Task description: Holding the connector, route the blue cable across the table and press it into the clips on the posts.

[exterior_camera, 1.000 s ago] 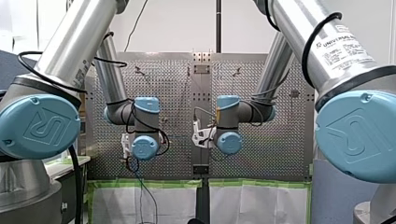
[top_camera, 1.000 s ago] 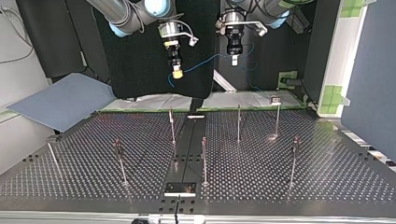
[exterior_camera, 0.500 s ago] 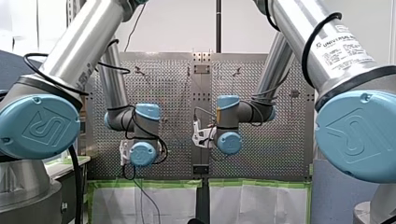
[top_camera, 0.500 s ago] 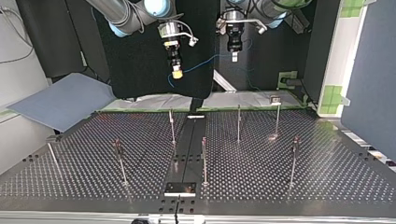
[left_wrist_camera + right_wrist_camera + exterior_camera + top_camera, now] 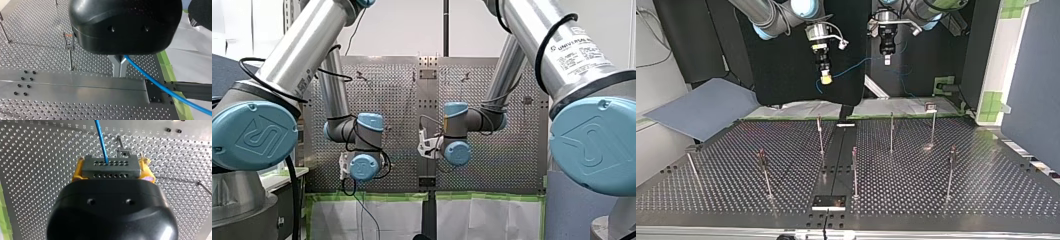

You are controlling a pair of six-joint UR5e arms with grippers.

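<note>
My right gripper point(image 5: 111, 170) is shut with its yellow pads on a grey connector point(image 5: 110, 165) with rows of holes. The blue cable point(image 5: 101, 140) leaves the connector's face. In the left wrist view my left gripper point(image 5: 120, 60) is shut with its metal fingers on the blue cable point(image 5: 160, 86), which trails off beside it. In the top view both grippers hang high above the table's far edge, my right gripper point(image 5: 825, 78) at the left and my left gripper point(image 5: 887, 61) at the right. The cable point(image 5: 853, 66) sags between them. Several thin posts point(image 5: 820, 135) with clips stand below.
The perforated table point(image 5: 961, 200) has a smooth metal strip point(image 5: 836, 150) down its middle. A clip post point(image 5: 69, 53) stands under my left gripper. A grey-blue board point(image 5: 706, 107) leans at the top view's left. White sheets edged in green tape point(image 5: 901, 106) lie beyond the table.
My left arm has shifted lower and toward the front view's left, its gripper rising slightly toward the top view's upper edge. My right arm has held still. Both grips are unchanged.
</note>
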